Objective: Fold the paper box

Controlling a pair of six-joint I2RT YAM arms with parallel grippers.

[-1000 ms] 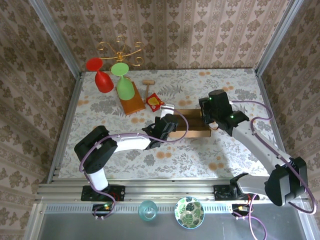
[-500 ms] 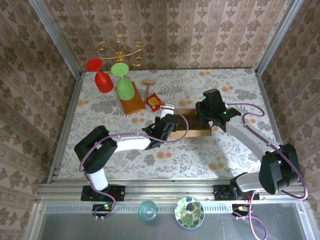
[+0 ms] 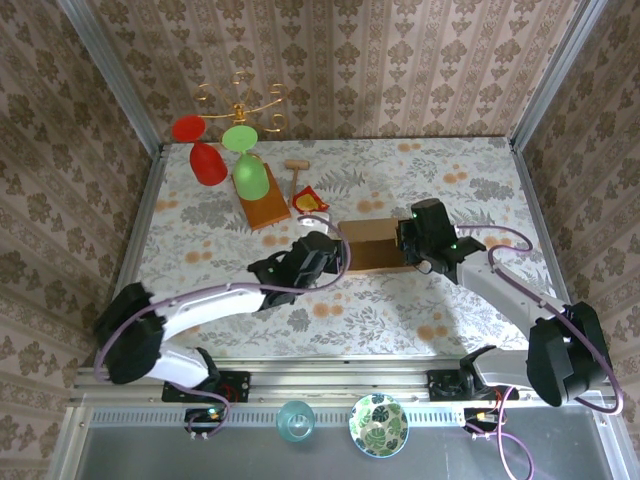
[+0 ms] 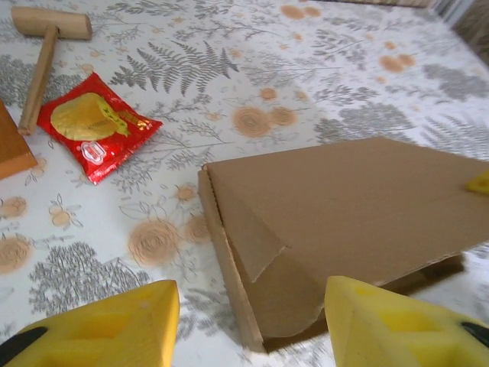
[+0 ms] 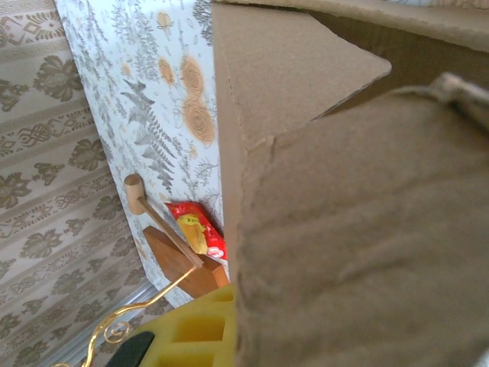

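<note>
The paper box [image 3: 368, 245] is plain brown cardboard in the middle of the table, its lid panel folded over the tray. In the left wrist view its near corner [image 4: 267, 252] lies just ahead of my fingers, a tucked side flap showing. My left gripper [image 3: 325, 257] stands open at the box's left end, yellow fingertips [image 4: 107, 317] on either side of the corner without touching it. My right gripper [image 3: 413, 245] is shut on the box's right edge. There the cardboard [image 5: 359, 229] lies against one yellow finger [image 5: 191, 332] and hides the other.
A red-yellow packet [image 3: 309, 203] and a wooden mallet [image 3: 296, 170] lie just behind the box's left end. Further left stands a wooden board [image 3: 262, 207] with a green glass [image 3: 247, 172], then a red glass [image 3: 202, 155] and a gold stand [image 3: 240, 100].
The left gripper opened, let go of the box and drew back a little to the left. The right gripper closed on the box's right edge, and the lid panel now lies over the tray.
</note>
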